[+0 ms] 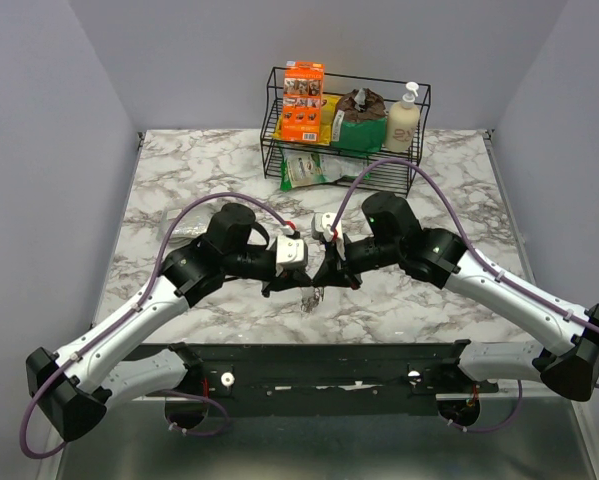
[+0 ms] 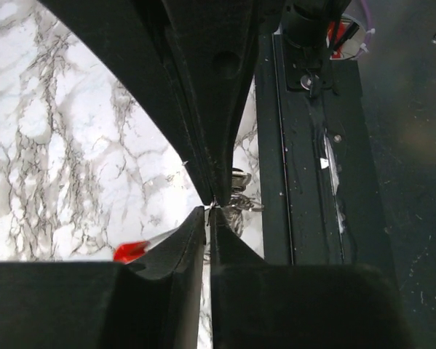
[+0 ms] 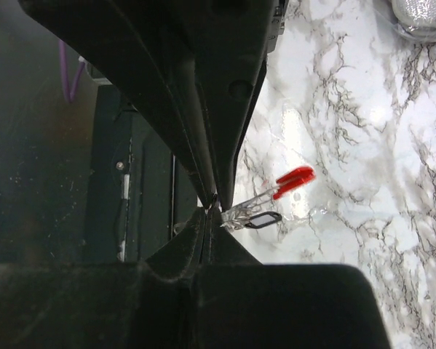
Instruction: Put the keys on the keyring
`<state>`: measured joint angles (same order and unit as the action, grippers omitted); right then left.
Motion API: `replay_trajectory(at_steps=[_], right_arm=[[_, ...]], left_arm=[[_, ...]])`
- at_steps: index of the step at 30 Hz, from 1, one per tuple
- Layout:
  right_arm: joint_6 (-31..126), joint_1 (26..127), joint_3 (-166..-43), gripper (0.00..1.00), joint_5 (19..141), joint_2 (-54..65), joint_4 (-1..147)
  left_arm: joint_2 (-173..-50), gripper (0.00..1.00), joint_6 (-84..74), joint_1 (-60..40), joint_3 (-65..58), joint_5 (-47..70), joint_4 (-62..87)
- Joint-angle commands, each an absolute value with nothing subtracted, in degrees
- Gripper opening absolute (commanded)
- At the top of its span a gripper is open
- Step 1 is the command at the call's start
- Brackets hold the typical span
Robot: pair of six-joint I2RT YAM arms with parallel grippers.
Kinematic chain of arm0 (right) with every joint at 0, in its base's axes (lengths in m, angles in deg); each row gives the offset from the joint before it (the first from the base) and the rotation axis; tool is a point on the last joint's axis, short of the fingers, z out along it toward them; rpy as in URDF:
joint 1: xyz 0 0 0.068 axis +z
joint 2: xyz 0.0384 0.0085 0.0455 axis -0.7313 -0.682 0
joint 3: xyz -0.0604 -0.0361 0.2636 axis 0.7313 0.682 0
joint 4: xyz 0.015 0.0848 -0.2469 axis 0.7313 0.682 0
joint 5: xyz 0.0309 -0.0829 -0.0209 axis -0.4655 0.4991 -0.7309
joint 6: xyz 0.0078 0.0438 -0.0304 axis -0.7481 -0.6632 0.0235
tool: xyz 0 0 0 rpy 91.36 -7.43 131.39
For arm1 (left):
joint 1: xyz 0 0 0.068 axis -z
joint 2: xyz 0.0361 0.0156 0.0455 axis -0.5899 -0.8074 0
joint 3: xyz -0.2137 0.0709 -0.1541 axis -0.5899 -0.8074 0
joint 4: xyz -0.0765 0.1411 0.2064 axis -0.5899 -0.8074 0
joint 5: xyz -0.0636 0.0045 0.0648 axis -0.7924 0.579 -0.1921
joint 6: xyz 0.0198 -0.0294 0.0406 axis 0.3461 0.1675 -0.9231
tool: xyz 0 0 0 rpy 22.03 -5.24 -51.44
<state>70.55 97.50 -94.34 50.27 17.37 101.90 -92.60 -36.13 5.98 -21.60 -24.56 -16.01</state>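
Top external view: the keys [image 1: 312,297] hang in a small silver bunch well above the table [image 1: 179,180], near its front edge, between the 2 gripper tips that meet over them. Left wrist view: the left gripper [image 2: 209,207] has its fingers pressed together on a thin glint of metal, the keys [image 2: 239,200] just beside the tips. Right wrist view: the right gripper [image 3: 210,207] is likewise pinched tight at the edge of the keys [image 3: 239,216], with a red tag [image 3: 294,177] sticking out past them. A wire basket [image 1: 275,105] stands at the table's far edge.
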Motion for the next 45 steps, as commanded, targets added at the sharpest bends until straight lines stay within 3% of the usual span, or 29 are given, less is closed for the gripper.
replay_trajectory(at_steps=[1, 10, 16, 17, 20, 23, 32, 37, 41, 45], right_arm=[[70.94, 97.45, -96.06, 0.01, 49.62, 17.63, 101.41], [70.32, 97.36, -96.23, 0.04, 51.46, 16.75, 101.41], [69.79, 97.36, -96.32, 0.37, 52.79, 16.92, 100.89], [69.71, 97.45, -96.32, 0.49, 53.05, 17.1, 100.45], [69.27, 97.36, -96.06, 0.68, 54.01, 18.24, 99.31], [68.57, 97.36, -95.53, 0.78, 55.86, 19.91, 97.64], [61.27, 97.01, -87.99, 0.82, 71.24, 29.83, 87.37], [59.43, 95.69, -84.02, 0.81, 68.26, 33.71, 83.49], [58.98, 94.02, -82.26, 0.72, 62.47, 34.68, 80.85], [58.28, 93.06, -81.82, 0.69, 57.63, 34.33, 79.27]], left_arm=[[-93.64, 0.05, -37.22, 6.21, -18.91, -26.47, -16.91], [-91.89, 0.0, -36.52, 6.21, -19.78, -25.77, -15.25], [-89.69, 0.0, -34.32, 6.21, -22.86, -23.67, -10.85], [-88.99, 0.0, -34.06, 6.21, -23.39, -23.57, -9.37], [-88.02, 0.0, -32.48, 6.21, -25.06, -23.31, -6.29], [-87.58, 0.0, -31.51, 6.21, -26.29, -22.7, -4.26], [-81.52, 0.0, -23.78, 6.21, -34.55, -18.39, 9.69], [-78.0, 0.0, -17.8, 6.21, -40.61, -16.9, 20.51], [-76.07, 0.0, -11.22, 6.21, -44.3, -16.28, 29.39], [-75.1, 0.0, -8.05, 6.21, -47.29, -15.75, 38.78]])
